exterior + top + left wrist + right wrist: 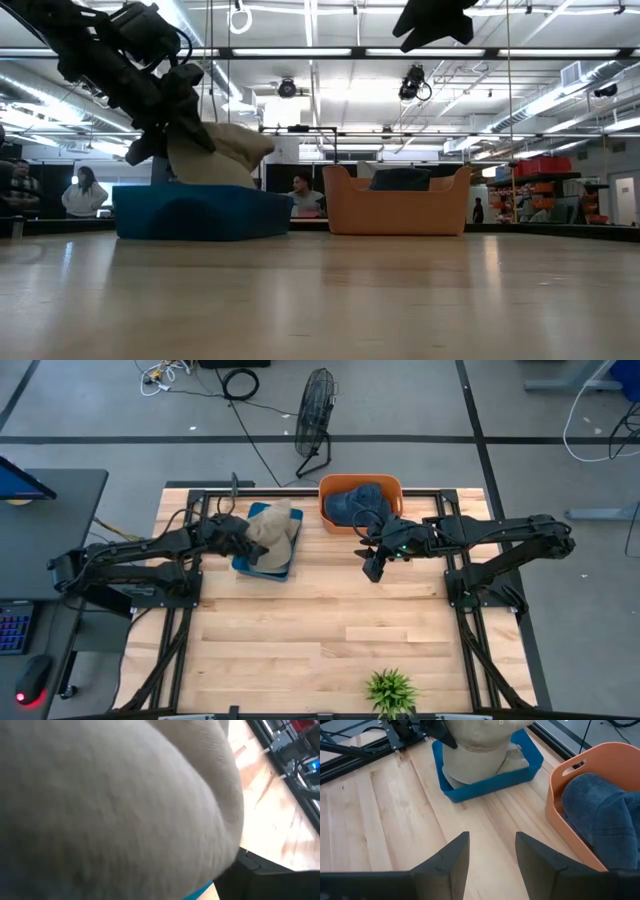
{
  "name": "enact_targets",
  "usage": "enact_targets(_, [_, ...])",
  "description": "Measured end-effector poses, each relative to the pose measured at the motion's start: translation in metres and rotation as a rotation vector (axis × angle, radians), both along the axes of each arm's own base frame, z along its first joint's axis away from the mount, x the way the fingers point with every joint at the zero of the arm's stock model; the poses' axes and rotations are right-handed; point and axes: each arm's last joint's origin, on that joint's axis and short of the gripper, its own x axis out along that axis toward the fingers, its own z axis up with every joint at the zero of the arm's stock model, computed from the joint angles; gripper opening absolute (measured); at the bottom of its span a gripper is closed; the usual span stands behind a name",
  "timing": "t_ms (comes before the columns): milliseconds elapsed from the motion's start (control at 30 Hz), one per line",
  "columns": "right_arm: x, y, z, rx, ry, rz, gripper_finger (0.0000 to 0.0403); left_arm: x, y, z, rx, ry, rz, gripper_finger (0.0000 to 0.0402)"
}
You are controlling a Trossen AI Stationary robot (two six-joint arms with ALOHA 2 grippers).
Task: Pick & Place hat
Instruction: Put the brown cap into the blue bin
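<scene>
A beige hat (pixel 272 528) sits bunched up in a blue tray (pixel 262 568) near the table's far edge, rising above the tray's wall (pixel 200 215) in the low view. My left gripper (pixel 243 535) is at the hat's left side, about half open; beige cloth (pixel 125 810) fills the left wrist view and hides the fingers. A dark blue hat (pixel 355 505) lies in an orange basket (pixel 335 485) to the right of the tray. My right gripper (pixel 492 855) is open, hovering above bare table in front of the basket and touching nothing. My left gripper is opening at the beige hat's left side (pixel 185 140), coming slanting down from the table's left. The hat itself hides the fingers, so whether they still touch it does not show. The hat stands raised and crumpled, and its lower part (pixel 475 770) rests in the blue tray.
A small green plant (pixel 390 690) stands at the near edge. Black frame rails (pixel 455 575) run along both sides of the table. Bare wood spreads across the middle and near part (pixel 320 630). A fan (pixel 315 415) stands on the floor beyond the far edge. People show behind the table (pixel 85 190).
</scene>
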Motion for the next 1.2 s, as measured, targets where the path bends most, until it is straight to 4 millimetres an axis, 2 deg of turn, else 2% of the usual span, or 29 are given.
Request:
enact_targets(100, [0.0,0.0,0.0,-0.015,0.005,0.014,0.0165,0.0,0.002,0.006,-0.008,0.006,0.017,0.0204])
enact_targets(333, [0.0,0.0,0.0,-0.057,0.02,0.053,0.0165,-0.001,0.011,0.045,0.191,0.139,-0.014,0.0204])
enact_targets(433, [0.0,0.0,0.0,-0.069,0.024,0.064,0.0165,-0.007,0.015,0.055,0.17,0.191,0.0,0.0208])
enact_targets(600, [0.0,0.0,0.0,-0.074,0.026,0.068,0.0165,-0.01,0.018,0.059,0.127,0.187,-0.022,0.021])
enact_targets(733, [0.0,0.0,0.0,-0.089,0.031,0.082,0.0165,-0.005,0.016,0.051,0.042,0.192,-0.1,0.021])
enact_targets(933, [0.0,0.0,0.0,-0.092,0.032,0.085,0.0165,-0.007,0.022,0.049,0.133,0.275,-0.06,0.0211])
enact_targets(1100, [0.001,0.001,0.001,-0.075,0.021,0.104,0.0165,-0.011,0.022,0.048,0.107,0.294,-0.125,0.0211])
enact_targets(1200, [0.001,0.001,0.001,-0.071,0.012,0.101,0.0165,-0.013,0.022,0.051,0.084,0.307,-0.077,0.0211])
